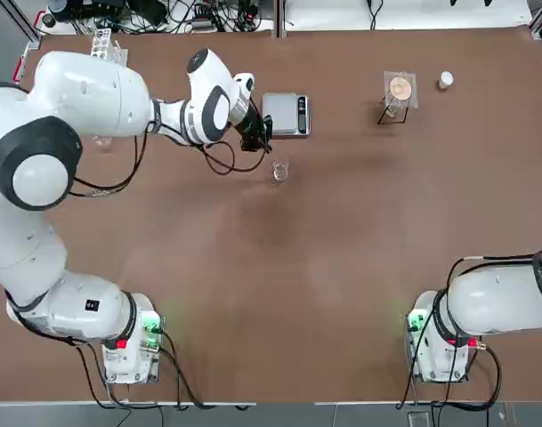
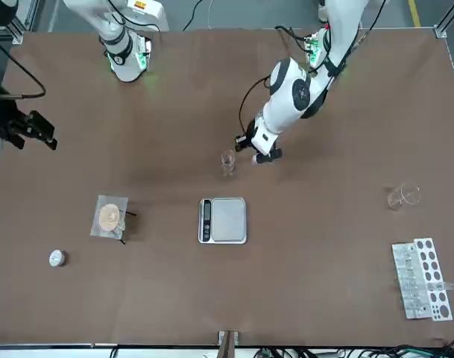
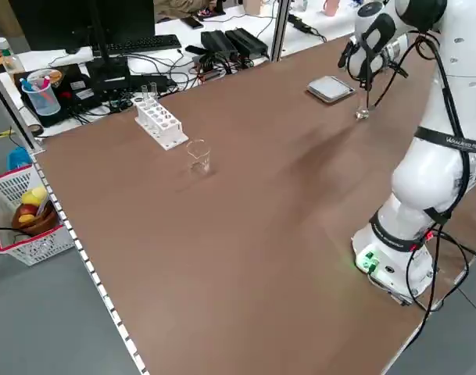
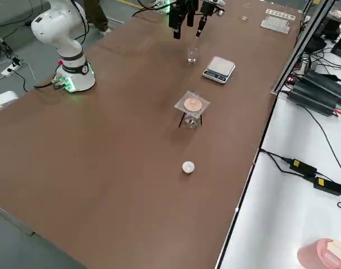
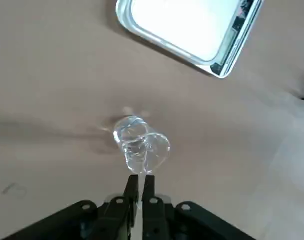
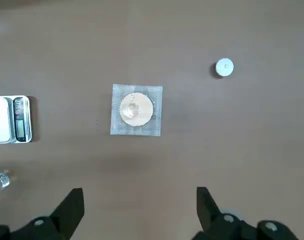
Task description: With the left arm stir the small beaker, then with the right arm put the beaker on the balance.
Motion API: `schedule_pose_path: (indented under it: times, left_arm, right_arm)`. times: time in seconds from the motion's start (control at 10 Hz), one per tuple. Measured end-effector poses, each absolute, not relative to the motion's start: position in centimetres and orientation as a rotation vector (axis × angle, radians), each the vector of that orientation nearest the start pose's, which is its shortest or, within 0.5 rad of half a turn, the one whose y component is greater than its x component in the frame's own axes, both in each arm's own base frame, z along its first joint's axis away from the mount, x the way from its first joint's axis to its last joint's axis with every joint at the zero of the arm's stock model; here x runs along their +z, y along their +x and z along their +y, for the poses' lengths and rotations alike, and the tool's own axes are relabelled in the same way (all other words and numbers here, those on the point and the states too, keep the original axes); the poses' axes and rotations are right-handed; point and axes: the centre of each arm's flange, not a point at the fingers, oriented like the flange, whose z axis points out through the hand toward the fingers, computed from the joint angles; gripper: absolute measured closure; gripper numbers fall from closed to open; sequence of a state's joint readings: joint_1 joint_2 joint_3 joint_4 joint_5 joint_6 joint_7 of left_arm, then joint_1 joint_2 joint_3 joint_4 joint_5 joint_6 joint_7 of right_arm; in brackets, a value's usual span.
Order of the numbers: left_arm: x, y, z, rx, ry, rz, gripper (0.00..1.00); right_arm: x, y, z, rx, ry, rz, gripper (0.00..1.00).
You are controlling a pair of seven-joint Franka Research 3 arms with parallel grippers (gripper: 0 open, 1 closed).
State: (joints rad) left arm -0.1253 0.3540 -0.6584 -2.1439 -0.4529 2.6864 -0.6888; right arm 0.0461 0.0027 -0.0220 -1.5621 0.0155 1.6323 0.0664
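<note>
Clearly tiny, the clear small beaker [image 5: 140, 144] stands under the pressed-together left gripper [image 5: 139, 187].

Your left arm [image 1: 93, 107] stretched far forward with wrist bent down, its hand [image 1: 263, 142] pinched closed on a thin rod, your right arm [image 1: 502, 298] held high over the table, right hand [image 6: 137, 212] spread wide.

Overhead and front cameras face opposite ways across the table [image 1: 342, 267], both showing the balance [image 1: 287, 114].
</note>
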Motion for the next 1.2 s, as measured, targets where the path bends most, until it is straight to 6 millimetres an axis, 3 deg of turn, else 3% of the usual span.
schedule_pose_path:
  times: [0.6,1.2]
  left_arm:
    - [30.3,43.8,-40.5,0.227,-3.46,-0.779,0.93]
    - [32.8,42.8,-43.3,0.085,-3.353,-0.878,0.93]
  right_arm:
    - [63.3,56.2,1.4,-0.104,-3.121,0.069,0.0]
    - [63.3,56.2,1.5,-0.104,-3.121,0.068,0.0]
